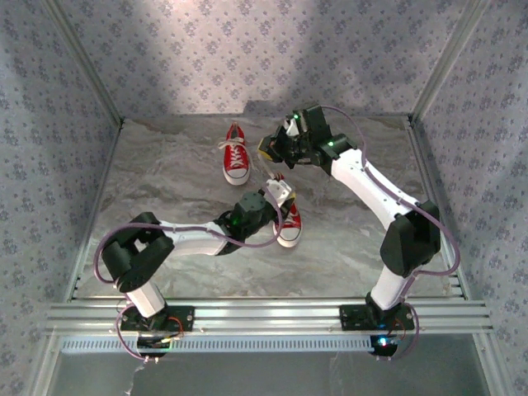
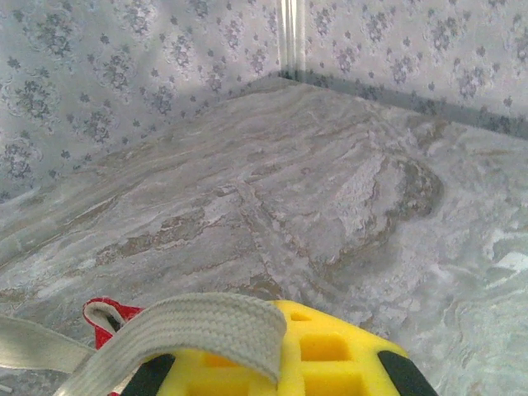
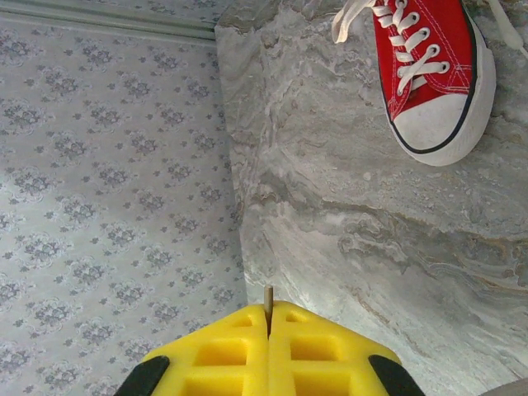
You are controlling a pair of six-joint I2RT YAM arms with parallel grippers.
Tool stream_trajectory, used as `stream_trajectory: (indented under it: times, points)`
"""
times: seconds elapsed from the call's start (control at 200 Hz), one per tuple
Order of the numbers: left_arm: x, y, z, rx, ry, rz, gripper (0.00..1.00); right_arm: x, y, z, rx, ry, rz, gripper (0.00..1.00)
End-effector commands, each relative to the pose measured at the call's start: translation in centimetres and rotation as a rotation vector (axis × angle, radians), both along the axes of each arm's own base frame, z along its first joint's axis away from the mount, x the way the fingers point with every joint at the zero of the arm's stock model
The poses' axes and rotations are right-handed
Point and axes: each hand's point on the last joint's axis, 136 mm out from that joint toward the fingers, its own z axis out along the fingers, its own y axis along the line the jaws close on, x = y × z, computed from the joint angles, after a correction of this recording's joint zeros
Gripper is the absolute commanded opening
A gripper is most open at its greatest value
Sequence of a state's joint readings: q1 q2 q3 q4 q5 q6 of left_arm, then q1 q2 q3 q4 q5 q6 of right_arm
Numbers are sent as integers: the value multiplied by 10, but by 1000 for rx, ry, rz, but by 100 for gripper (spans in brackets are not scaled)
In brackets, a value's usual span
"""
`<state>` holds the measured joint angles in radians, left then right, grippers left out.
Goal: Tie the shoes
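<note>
**Two red sneakers on a marbled table, both arms at the near shoe**

The far shoe (image 1: 236, 158) lies towards the back of the table, left of centre. Its white toe cap points at the arm bases, and its white laces are threaded but loose, with the ends splayed at the tongue. In the right wrist view the same shoe (image 3: 429, 74) lies at the upper right with a free lace end trailing off its left side.

The near shoe (image 1: 290, 224) lies close to the table's centre, its toe also towards the bases. Its rear half is hidden under the left gripper (image 1: 280, 191). In the left wrist view a red edge of this shoe (image 2: 103, 318) shows at the lower left. A flat white lace (image 2: 190, 330) arches over the yellow fingers (image 2: 330, 355) and tucks into the line where they meet, so the fingers are closed with the lace pinched between them.

The right gripper (image 1: 269, 148) hangs just right of the far shoe and apart from it. Its yellow fingers (image 3: 223, 355) are pressed together. A thin tan sliver (image 3: 268, 299) stands out of the seam, and what it is cannot be told.

Both shoes rest on the grey marbled table (image 1: 346, 247). Floral-patterned walls (image 1: 247, 58) enclose it on three sides, and an aluminium rail (image 1: 272, 313) at the near edge carries the arm bases.
</note>
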<state>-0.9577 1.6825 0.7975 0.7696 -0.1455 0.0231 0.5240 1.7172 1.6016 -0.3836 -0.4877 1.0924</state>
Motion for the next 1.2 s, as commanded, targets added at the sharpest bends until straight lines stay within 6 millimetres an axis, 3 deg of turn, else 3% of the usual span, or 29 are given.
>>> stream_trajectory:
  times: [0.0, 0.21, 0.495, 0.794, 0.994, 1.194]
  points:
    - [3, -12, 13, 9, -83, -30, 0, -10, 4, 16, 31, -8, 23, 0]
    - [13, -14, 0, 190, -105, 36, 0, -13, 7, 18, 26, -14, 33, 0]
    - [9, 3, -9, 439, -127, 146, 0, -14, 4, 21, 11, -26, 30, 0]
    - [19, 20, -22, 677, -73, 216, 0, -13, 6, 22, 13, -27, 33, 0]
    - [19, 27, -23, 757, -24, 233, 0, -12, 4, 20, 6, -26, 31, 0]
    - [19, 30, -41, 870, 8, 224, 0, -10, 3, 18, 3, -24, 29, 0]
